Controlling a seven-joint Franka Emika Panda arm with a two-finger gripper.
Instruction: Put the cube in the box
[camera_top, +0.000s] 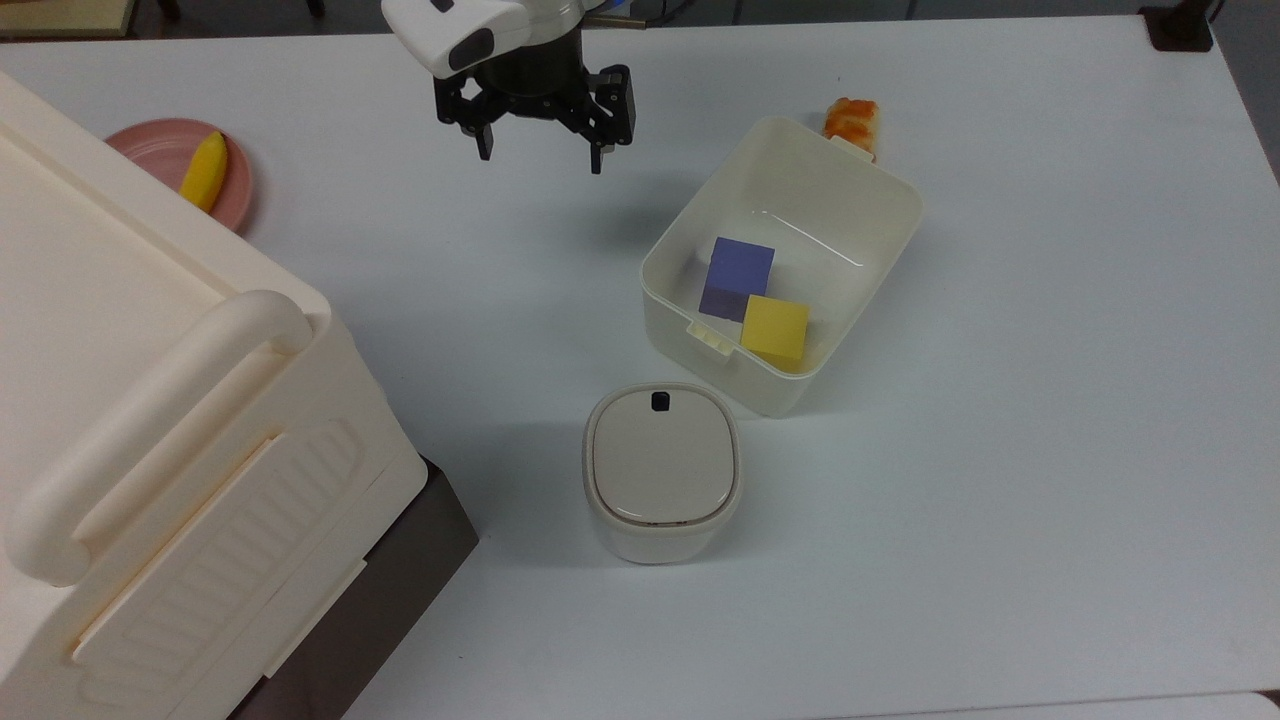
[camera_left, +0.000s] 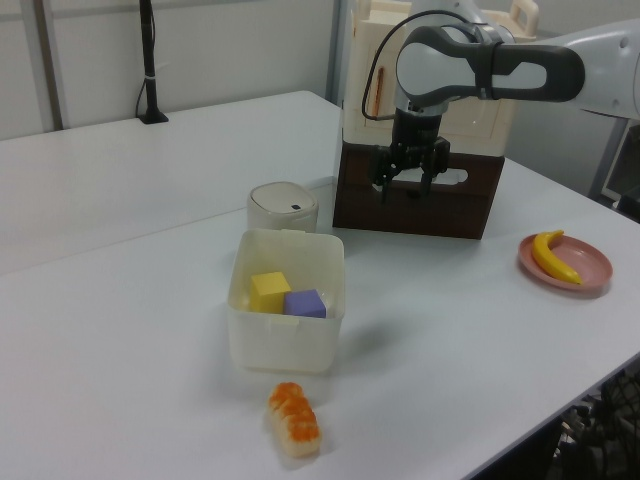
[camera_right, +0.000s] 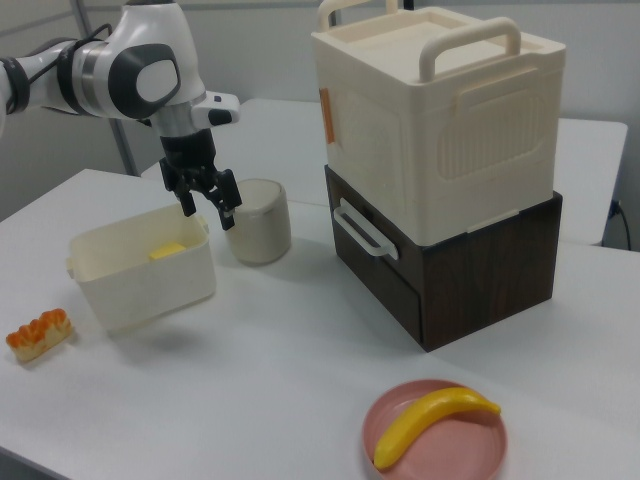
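Observation:
The box (camera_top: 690, 345) is a low cream-white tub on the white table, right of centre in the top view. Two cubes lie inside it, touching: a purple cube (camera_top: 738, 277) and a yellow cube (camera_top: 775, 330). The left view shows the box (camera_left: 285, 345) with the yellow cube (camera_left: 269, 292) and the purple cube (camera_left: 305, 303) on its floor. My gripper (camera_top: 541, 155) hangs open and empty above the table, off the box's far-left corner in the top view. In the right view the gripper (camera_right: 208, 213) is above the box's (camera_right: 150, 285) right end, where the yellow cube (camera_right: 167, 251) peeks over the rim.
A small rounded bin (camera_top: 662, 470) with a black-dotted lid stands just in front of the box. A large cream crate (camera_top: 150, 450) sits on a dark brown base at the top view's left. A pink plate (camera_top: 160, 150) carries a banana (camera_top: 205, 170). A piece of sushi (camera_top: 852, 120) lies behind the box.

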